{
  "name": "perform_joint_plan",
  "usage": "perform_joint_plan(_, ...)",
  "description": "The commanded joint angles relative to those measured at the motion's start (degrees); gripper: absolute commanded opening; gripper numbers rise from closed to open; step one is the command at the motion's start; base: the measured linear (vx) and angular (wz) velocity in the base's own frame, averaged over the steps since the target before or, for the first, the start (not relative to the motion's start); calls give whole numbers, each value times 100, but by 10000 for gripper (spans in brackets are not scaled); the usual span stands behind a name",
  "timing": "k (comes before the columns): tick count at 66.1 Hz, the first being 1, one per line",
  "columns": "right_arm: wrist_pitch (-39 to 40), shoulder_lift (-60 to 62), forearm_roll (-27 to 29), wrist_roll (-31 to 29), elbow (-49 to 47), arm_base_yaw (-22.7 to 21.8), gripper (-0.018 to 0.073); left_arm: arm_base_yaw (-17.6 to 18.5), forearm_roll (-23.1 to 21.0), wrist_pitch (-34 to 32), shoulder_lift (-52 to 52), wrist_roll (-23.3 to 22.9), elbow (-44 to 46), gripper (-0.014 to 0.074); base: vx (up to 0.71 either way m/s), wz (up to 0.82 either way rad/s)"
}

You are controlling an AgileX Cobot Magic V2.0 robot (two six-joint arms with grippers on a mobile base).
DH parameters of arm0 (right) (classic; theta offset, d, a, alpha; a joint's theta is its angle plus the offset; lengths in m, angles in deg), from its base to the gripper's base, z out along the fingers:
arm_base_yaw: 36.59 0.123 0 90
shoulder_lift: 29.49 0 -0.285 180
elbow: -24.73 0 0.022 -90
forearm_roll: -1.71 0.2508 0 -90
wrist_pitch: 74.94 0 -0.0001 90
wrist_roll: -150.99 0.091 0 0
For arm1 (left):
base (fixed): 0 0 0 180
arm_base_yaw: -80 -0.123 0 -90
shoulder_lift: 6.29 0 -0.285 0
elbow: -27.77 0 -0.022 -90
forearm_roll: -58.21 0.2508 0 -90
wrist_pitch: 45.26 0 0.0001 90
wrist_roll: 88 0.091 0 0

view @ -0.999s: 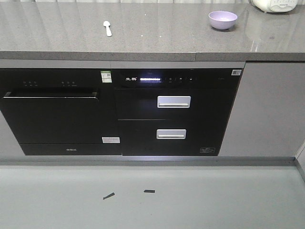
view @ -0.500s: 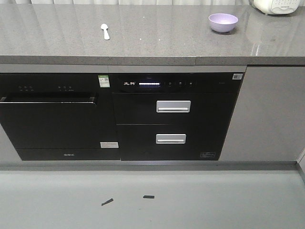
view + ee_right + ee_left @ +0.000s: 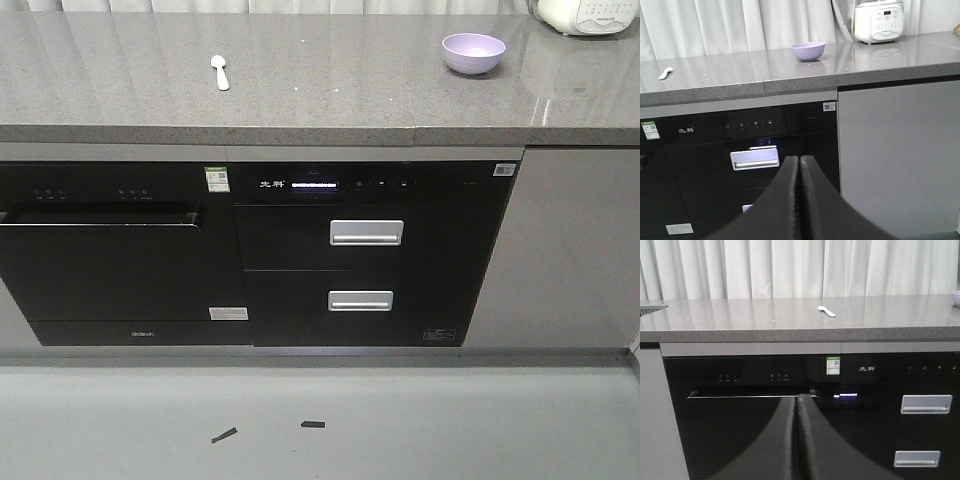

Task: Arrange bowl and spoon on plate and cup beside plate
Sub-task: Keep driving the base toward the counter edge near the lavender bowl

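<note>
A lavender bowl (image 3: pixel 474 52) stands on the grey counter (image 3: pixel 320 95) at the right, also seen as the bowl (image 3: pixel 808 50) in the right wrist view. A pale spoon (image 3: pixel 220 71) lies on the counter to the left; the spoon (image 3: pixel 827 311) shows in the left wrist view and the spoon (image 3: pixel 665 73) in the right wrist view. The plate and the cup are out of view. My left gripper (image 3: pixel 797 399) is shut and empty, low in front of the black appliances. My right gripper (image 3: pixel 799 159) is likewise shut and empty, below counter height.
Under the counter sit a black dishwasher (image 3: pixel 110 255) and a black unit with two silver drawer handles (image 3: pixel 366 232). A white cooker (image 3: pixel 878 21) stands at the counter's back right. White curtains (image 3: pixel 800 267) hang behind. Two dark scraps (image 3: pixel 313 424) lie on the floor.
The front view has shifted: the counter and appliances sit lower and slightly more to the right in the frame than a second ago. Bowl and spoon have not moved on the counter.
</note>
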Motion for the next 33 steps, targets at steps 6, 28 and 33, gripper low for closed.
perform_joint_plan(6,423,63,-49,-19,81,-20,-2,0,-6,-417,-72,-29,-142,-6,7,1)
perform_joint_plan(28,423,63,-49,-19,81,-20,-2,0,-6,-417,-72,-29,-142,-6,7,1)
perform_joint_plan(33,423,63,-49,-19,81,-20,-2,0,-6,-417,-72,-29,-142,-6,7,0)
